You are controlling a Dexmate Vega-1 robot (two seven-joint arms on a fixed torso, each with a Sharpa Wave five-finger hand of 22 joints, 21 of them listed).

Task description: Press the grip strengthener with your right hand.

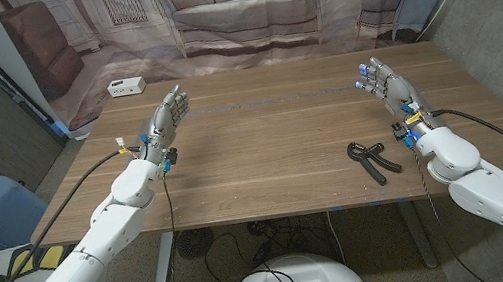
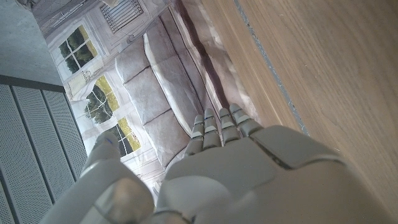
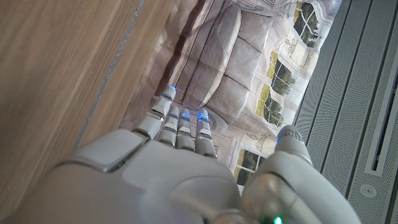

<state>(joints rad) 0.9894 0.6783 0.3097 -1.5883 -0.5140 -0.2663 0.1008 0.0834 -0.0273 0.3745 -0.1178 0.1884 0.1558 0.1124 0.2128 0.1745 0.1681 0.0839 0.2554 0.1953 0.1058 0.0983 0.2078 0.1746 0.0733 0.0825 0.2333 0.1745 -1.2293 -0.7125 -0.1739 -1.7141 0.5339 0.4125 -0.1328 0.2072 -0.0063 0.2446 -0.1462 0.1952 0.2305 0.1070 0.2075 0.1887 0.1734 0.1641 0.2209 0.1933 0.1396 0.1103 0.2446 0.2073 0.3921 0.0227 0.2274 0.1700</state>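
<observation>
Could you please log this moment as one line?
black grip strengthener: untouched, on wooden table | right hand: open, beyond it | left hand: open

Tabletop: broad bare wood between the two arms, open from near edge to far edge. Grip strengthener: lies near the front right, just inside the right forearm, bare wood all round it. Right hand: raised farther back on that side, fingers apart, well apart from the strengthener. Left hand: far left, fingers apart. White box: on the far left corner.
</observation>
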